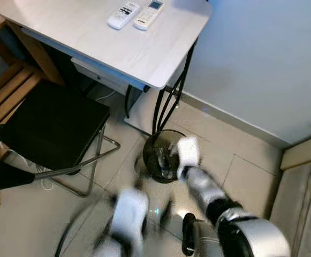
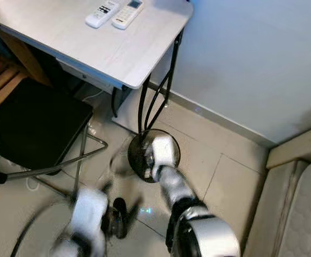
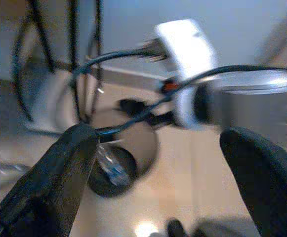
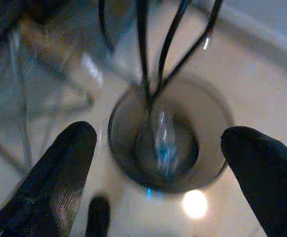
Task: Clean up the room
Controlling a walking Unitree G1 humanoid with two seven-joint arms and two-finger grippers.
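- The right tool (image 4: 158, 163) is hanging directly above a dark round waste bin (image 1: 163, 155) on the tiled floor (image 1: 235, 176), its two black fingers (image 4: 54, 177) standing wide apart with nothing between them.
- Straight below that tool, inside the bin, a clear plastic bottle with a blue patch (image 4: 164, 143) is lying or leaning against the wall; it looks like rubbish already dropped in, so one piece of the clean-up is probably done.
- The left tool (image 3: 158, 163) is hovering lower and to the left of the right one, blurred in the head views, its fingers also spread wide and empty; it is looking across at the right wrist and the bin beneath it.
- The bin is sitting just beside the black curved legs (image 1: 166, 104) of the white tabletop (image 1: 144, 51), which is rising ahead of both tools.
- Farther ahead on that tabletop, two white remote controls (image 1: 136, 14) are lying side by side, touching or nearly so; whether they count as clutter I cannot tell.
- To the left of the left tool a black chair (image 1: 51, 126) is standing pulled out from the tabletop, with a white cable on the floor under it.
- Judging from this, the room is only partly tidied: the chair, the cable and perhaps the remotes are waiting.
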